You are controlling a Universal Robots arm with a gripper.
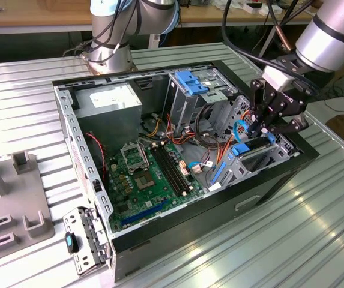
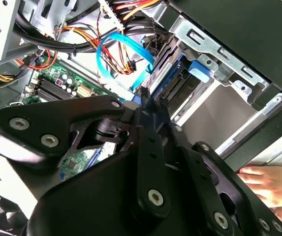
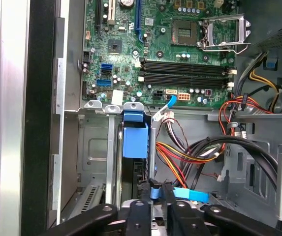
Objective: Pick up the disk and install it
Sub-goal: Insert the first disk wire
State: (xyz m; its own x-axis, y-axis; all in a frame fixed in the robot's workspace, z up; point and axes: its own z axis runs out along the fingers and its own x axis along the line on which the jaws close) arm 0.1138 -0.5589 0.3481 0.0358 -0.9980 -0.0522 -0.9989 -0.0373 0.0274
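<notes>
**Item:** black link-arm gripper [image 2: 146, 101], nearest in both wrist views. State: drawn almost together, apparently pinching the disk's upper end across its thickness.

**Item:** flat grey-metal disk with blue plastic side rails [image 3: 135, 141]. Location: on edge and tilted, partly down in the grey sheet-metal drive bay [image 3: 94, 142]. The bay is at the exterior view's right of the open black-and-grey computer case [image 1: 75, 138], which lies on the ribbed metal table [image 1: 292, 240].

**Handling note:** the step is judged to be seating the disk.
- Keep both rails square to the bay's guides.
- Press straight along the slot; a skewed push is likely to jam.
- The light-blue flat cable [image 2: 123, 51] and the orange-and-yellow wire bundle [image 3: 180, 152] lie just beside the bay and could get trapped.
- A person's hand [image 2: 266, 184] rests at the case's outer edge.

**Appearance:** seen edge-on, the disk has a narrow dark body and a bright blue rail with a squared tab. Its broad face is hidden.
</notes>
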